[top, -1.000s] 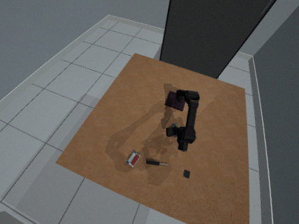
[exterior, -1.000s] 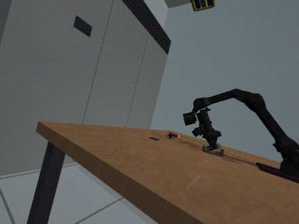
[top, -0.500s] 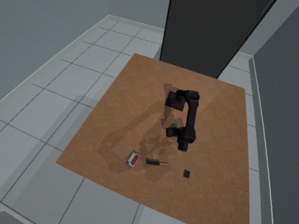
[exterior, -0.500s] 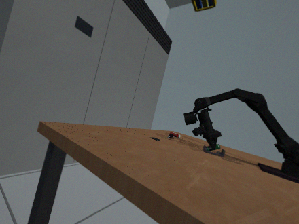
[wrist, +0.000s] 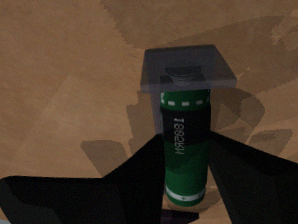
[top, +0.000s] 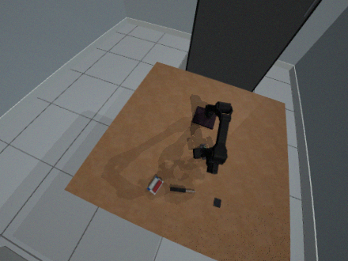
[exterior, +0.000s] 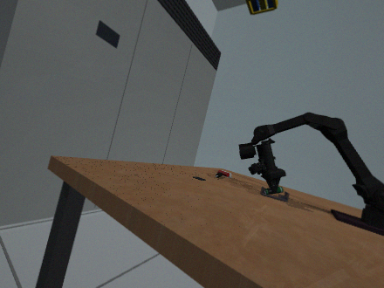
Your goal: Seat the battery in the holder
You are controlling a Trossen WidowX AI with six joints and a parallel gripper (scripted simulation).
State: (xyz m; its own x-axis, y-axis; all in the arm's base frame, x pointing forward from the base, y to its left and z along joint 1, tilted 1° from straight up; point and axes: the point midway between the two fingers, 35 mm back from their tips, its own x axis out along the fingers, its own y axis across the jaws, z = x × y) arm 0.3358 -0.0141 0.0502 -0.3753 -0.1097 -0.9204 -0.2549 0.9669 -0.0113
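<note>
The green and black battery (wrist: 186, 162) (exterior: 280, 189) is held between the fingers of my gripper (wrist: 183, 139) (exterior: 273, 190), which is shut on it. In the wrist view its far, flat end is at the short-looking spring (wrist: 183, 75) by the end wall of the translucent grey holder (wrist: 225, 80) (exterior: 285, 197). Its plus-marked terminal end points toward the bottom of that view. In the exterior view that end looks raised above the holder's right end wall. The lip's contact with the battery cannot be made out. The fingers hide much of the holder.
On the wooden table (top: 253, 174) (exterior: 183, 218), a red and white object (top: 156, 185) (exterior: 224, 174), a dark screwdriver-like tool (top: 178, 189) and a small dark square (top: 217, 202) (exterior: 199, 178) lie away from the holder. A dark purple plate (top: 203, 119) lies by the arm's base.
</note>
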